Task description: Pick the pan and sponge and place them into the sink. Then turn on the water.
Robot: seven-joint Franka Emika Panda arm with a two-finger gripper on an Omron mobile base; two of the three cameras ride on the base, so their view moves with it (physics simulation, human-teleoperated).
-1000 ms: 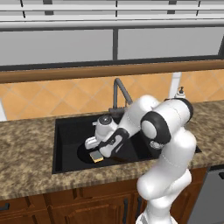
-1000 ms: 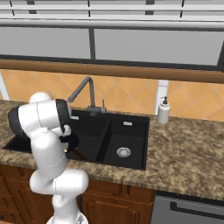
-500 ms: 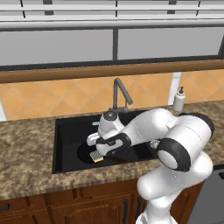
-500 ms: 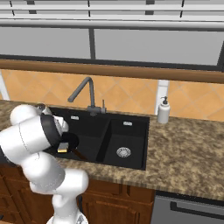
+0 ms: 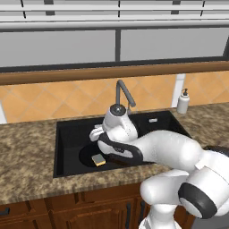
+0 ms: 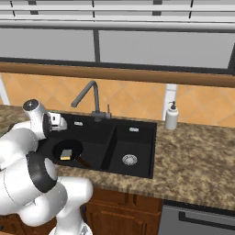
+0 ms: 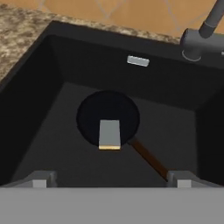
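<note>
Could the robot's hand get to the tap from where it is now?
Probably yes. The hand is open and empty above the big basin of the sink, where the pan and sponge already lie. The tap stands just behind it on the rim, with nothing in between.

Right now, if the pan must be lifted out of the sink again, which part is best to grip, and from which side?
Probably the thin straight handle of the pan, gripped from above. In the hand view it sticks out toward the lower right, free of the sponge lying in the pan. The round rim looks too wide, and the sink walls block a sideways approach.
</note>
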